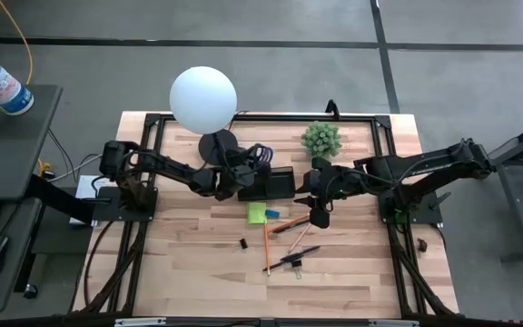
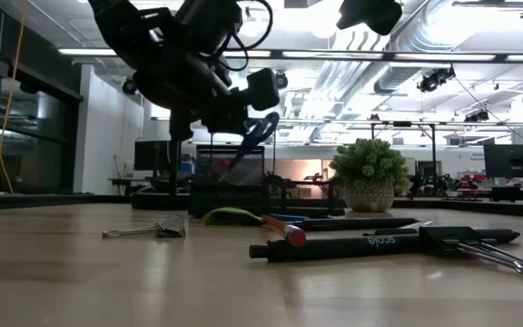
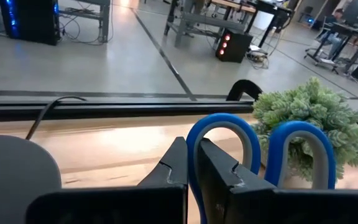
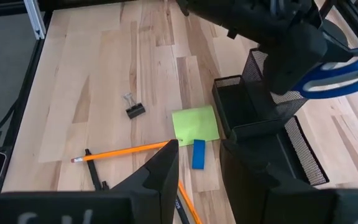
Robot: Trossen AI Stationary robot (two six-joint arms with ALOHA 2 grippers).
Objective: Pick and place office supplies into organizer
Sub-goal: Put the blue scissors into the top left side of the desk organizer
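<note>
High view: the left gripper point(image 1: 243, 173) hangs over the organizer point(image 1: 275, 184), which sits mid-table just in front of the lamp point(image 1: 203, 98) and to the left of the plant point(image 1: 320, 138). Blue scissors point(image 1: 260, 153) show at that gripper. The right gripper point(image 1: 319, 216) is beside the organizer's right end, above the loose supplies: a green pad point(image 1: 258, 213), a small blue block point(image 1: 271, 214), an orange pencil point(image 1: 291, 224), a dark pen point(image 1: 298, 255) and a black clip point(image 1: 242, 244) lying apart toward the front of the table point(image 1: 198, 263).

Low view: the left gripper point(image 2: 243, 123) holds the scissors point(image 2: 260, 132) above the mesh organizer point(image 2: 230, 177). On the wood lie a clip point(image 2: 162, 227), the pad's green edge point(image 2: 230, 215), a red-tipped pencil point(image 2: 284, 232) and a dark pen point(image 2: 361, 245). The plant point(image 2: 369, 177) stands behind them.

Left wrist view: the fingers point(image 3: 173, 171) are pressed together on one blue loop of the scissors point(image 3: 222, 134); the second loop stands beside it, with the plant point(image 3: 319, 121) behind.

Right wrist view: the right gripper point(image 4: 197, 158) has its fingers spread and holds nothing, hovering over the pad point(image 4: 196, 123) and block point(image 4: 199, 154), which touch. The organizer point(image 4: 260, 118) is just beside them, a clip point(image 4: 133, 109) well apart, a pencil point(image 4: 120, 151) near. The scissors point(image 4: 334, 71) are above the organizer in the left gripper point(image 4: 294, 62).
</note>
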